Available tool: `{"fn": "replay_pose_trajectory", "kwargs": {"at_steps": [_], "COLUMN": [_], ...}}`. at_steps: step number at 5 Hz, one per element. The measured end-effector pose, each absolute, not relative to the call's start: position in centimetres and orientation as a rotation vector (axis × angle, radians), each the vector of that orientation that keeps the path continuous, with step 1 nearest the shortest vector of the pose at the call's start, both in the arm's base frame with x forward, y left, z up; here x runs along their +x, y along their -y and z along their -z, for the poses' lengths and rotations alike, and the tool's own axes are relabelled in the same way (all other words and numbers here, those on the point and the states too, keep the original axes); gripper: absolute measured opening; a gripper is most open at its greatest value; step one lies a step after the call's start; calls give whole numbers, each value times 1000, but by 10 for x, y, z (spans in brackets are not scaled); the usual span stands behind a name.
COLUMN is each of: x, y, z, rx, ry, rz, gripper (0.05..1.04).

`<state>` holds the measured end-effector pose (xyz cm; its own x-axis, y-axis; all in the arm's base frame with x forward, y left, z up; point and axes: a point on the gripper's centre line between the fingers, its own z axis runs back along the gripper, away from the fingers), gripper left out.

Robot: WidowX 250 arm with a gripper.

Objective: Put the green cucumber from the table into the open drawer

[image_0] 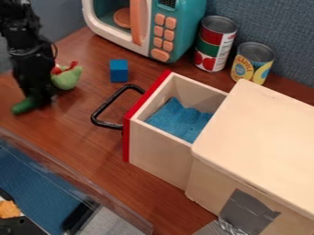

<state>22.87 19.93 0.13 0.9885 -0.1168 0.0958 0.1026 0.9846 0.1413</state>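
Hiding part of a green object (25,106), the hand (42,99) hangs low.

Site type: apparently a robotics lab, set up as a toy kitchen. A black arm (27,41) suspends the pincer (42,101) above a wood-grain table (76,142). Beyond and to the right of the pincer stand a toy microwave (192,25) and cans (213,46), backed by a blue-grey panel (270,23). Farther right of the pincer, grey tape (245,209) patches a drawer box (257,133).
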Motion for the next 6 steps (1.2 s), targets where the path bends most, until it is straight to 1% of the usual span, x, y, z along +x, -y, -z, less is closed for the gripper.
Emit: {"fn": "replay_pose_trajectory", "kwargs": {"at_steps": [1,2,3,4,5,6], "x": [229,214,216,210,210,213], "y": [-198,-180,-166,-140,-105,-64], "z": [-2,-14,-61,-97,-122,-134], "rx": [130,22,-45,-104,-134,-145], "ry": [110,80,136,152,154,165], "rz": [97,93,84,97,144,195], "gripper": [333,332,331,331,331,331]}}
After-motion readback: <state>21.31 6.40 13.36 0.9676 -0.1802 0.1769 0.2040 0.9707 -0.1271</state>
